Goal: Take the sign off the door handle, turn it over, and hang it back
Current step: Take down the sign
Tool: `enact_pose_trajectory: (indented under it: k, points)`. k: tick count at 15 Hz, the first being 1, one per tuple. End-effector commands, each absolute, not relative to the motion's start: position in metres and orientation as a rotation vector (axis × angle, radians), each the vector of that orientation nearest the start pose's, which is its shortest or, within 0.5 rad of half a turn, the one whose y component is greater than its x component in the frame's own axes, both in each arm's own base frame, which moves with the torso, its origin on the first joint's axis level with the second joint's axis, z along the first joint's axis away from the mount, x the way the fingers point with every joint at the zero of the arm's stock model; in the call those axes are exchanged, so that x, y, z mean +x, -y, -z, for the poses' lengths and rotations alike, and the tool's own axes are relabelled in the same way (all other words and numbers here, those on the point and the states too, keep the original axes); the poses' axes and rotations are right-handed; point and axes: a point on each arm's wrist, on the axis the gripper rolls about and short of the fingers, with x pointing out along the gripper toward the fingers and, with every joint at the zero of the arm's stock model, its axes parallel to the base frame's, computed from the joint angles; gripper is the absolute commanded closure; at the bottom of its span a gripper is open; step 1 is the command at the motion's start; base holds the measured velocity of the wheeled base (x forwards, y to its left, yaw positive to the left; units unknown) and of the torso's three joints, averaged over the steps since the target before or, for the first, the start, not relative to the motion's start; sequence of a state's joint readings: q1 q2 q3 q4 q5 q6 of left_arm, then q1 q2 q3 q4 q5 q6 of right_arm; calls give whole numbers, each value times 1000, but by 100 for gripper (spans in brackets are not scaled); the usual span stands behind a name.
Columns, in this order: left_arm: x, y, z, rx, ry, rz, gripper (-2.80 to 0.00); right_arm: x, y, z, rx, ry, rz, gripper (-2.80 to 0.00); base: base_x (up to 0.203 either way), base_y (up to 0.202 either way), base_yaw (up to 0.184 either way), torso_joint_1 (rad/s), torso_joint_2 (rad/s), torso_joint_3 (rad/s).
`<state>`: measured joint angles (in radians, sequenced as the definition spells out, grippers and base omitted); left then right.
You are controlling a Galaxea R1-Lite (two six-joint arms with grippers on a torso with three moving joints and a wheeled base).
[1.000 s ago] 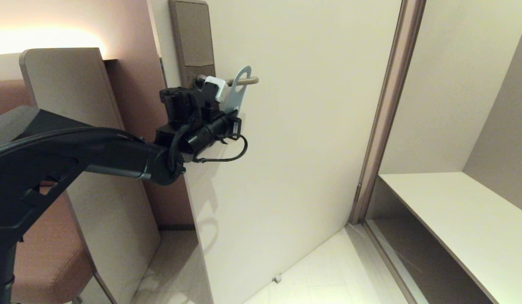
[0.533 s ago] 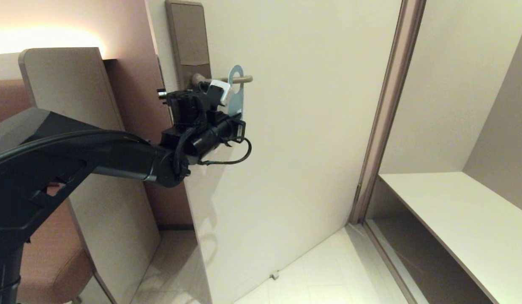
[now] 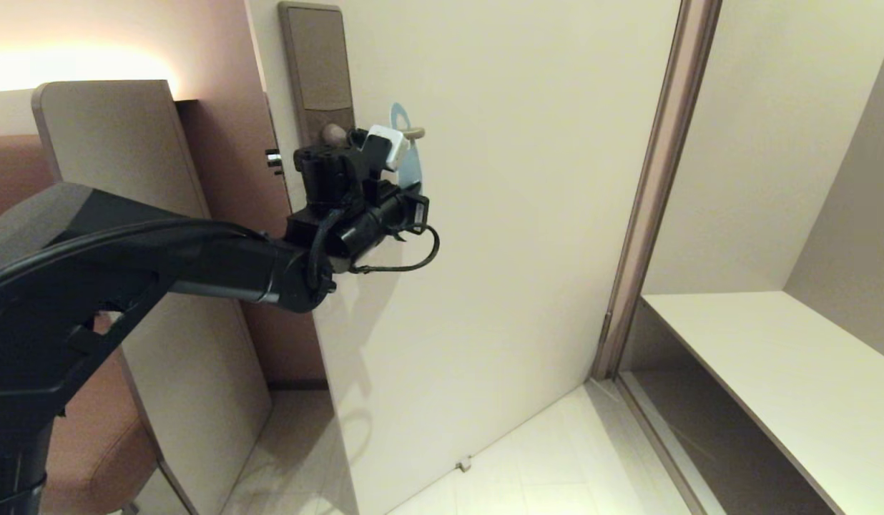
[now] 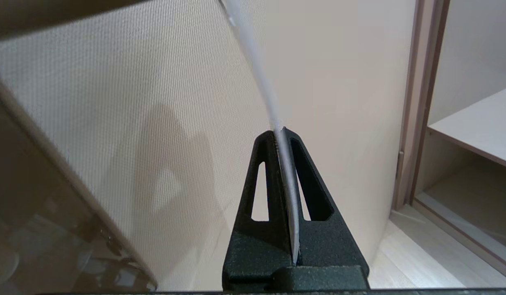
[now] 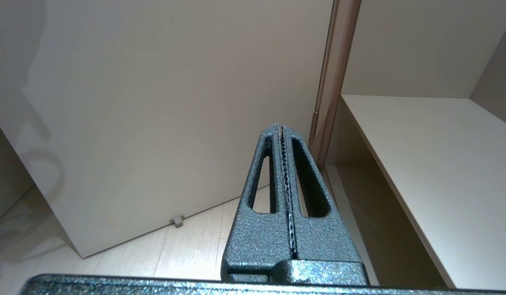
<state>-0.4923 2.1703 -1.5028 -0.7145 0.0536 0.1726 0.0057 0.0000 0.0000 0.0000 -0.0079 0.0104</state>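
1. So, the left gripper (image 4: 282, 135) is clamped on the sign (image 3: 411, 161), looped over the door handle (image 3: 415, 133) at its 12 o'clock.
2. Whether it's flipped already, can't tell; letting go remains.
3. The right gripper (image 5: 281, 129) is pinched shut, empty, parked.

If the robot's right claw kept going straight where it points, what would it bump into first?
Probably the bottom part of the cream door, or its brown frame right beside it. The shut right claw points between them, so depth is hard to judge.
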Motion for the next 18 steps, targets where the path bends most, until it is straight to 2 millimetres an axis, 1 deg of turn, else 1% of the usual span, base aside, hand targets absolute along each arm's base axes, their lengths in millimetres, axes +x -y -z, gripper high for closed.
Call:
enact_pose_trajectory:
  k: [1, 4, 7, 13, 15, 18]
  points:
    - [409, 216, -196, 161, 69, 431, 0, -23, 0, -75, 11, 0, 2, 0, 0, 0, 0, 0, 0, 0]
    - [417, 217, -192, 160, 71, 424, 0, -23, 0, -75, 11, 0, 0, 0, 0, 0, 0, 0, 0, 0]
    - [420, 214, -189, 160, 65, 417, 0, -23, 0, -75, 11, 0, 2, 0, 0, 0, 0, 0, 0, 0]
    - [421, 214, -189, 160, 65, 415, 0, -23, 0, -75, 11, 0, 2, 0, 0, 0, 0, 0, 0, 0]
    - [421, 214, -191, 158, 71, 413, 0, -23, 0, -75, 11, 0, 2, 0, 0, 0, 0, 0, 0, 0]
    - [425, 215, -199, 152, 98, 408, 0, -23, 0, -75, 11, 0, 2, 0, 0, 0, 0, 0, 0, 0]
